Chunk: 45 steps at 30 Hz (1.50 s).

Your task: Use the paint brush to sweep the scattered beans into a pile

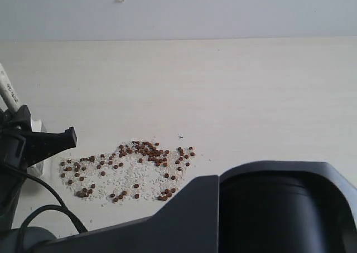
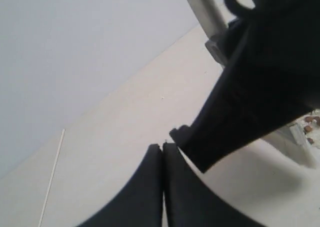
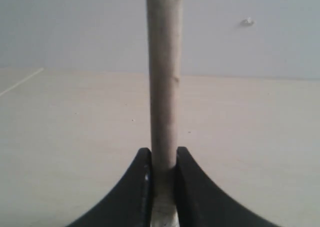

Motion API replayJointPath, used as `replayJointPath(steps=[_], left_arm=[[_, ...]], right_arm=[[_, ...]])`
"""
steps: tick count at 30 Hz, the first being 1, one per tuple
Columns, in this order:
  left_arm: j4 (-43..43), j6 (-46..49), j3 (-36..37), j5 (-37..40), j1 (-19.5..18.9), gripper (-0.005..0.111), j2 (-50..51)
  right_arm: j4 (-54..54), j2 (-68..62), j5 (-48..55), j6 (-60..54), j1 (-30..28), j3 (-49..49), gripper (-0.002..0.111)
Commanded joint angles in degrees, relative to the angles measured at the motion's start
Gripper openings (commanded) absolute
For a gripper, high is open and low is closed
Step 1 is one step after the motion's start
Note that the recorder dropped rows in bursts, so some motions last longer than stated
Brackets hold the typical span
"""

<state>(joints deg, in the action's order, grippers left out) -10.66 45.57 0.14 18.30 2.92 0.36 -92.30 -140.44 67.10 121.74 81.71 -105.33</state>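
Note:
The beans (image 1: 129,168) lie scattered among white crumbs on the pale table, left of centre in the exterior view. The paint brush (image 3: 164,62) runs crosswise through my right gripper (image 3: 163,154), which is shut on it just above the silver ferrule. In the exterior view that gripper (image 1: 66,138) sits at the left edge, left of the beans, with the brush handle (image 1: 8,91) rising above it. My left gripper (image 2: 162,147) is shut and empty, beside the right gripper's finger (image 2: 210,132). The brush ferrule (image 2: 294,137) and a few beans (image 2: 312,121) show past it.
A large dark arm body (image 1: 279,208) fills the lower right of the exterior view, with a black cable (image 1: 56,200) looping at lower left. The pale table (image 1: 251,97) runs back to a grey wall. A thin white line (image 2: 51,177) crosses the table.

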Motion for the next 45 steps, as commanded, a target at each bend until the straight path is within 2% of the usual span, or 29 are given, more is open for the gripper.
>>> replayJointPath(steps=[1,7,18,27,34,45], left_arm=[[-0.65,-0.51,-0.14,-0.67,-0.04,0.000,-0.36],[-0.65,-0.51,-0.14,-0.67,-0.04,0.000,-0.36],[-0.65,-0.51,-0.14,-0.67,-0.04,0.000,-0.36],[-0.65,-0.51,-0.14,-0.67,-0.04,0.000,-0.36],[-0.65,-0.51,-0.14,-0.67,-0.04,0.000,-0.36],[-0.65,-0.51,-0.14,-0.67,-0.04,0.000,-0.36]], right_arm=[[0.38,-0.49,-0.99,0.22,-0.56,-0.87,0.000],[5.75,-0.62,-0.88,0.22,-2.23,-0.75,0.000],[12.16,-0.62,2.86,-12.20,-2.83,-0.75,0.000],[12.98,-0.62,2.86,-19.87,-2.96,-0.75,0.000],[17.25,-0.62,2.86,-21.45,-4.91,-0.75,0.000],[16.90,-0.62,2.86,-25.35,-6.66,-0.75,0.000]])
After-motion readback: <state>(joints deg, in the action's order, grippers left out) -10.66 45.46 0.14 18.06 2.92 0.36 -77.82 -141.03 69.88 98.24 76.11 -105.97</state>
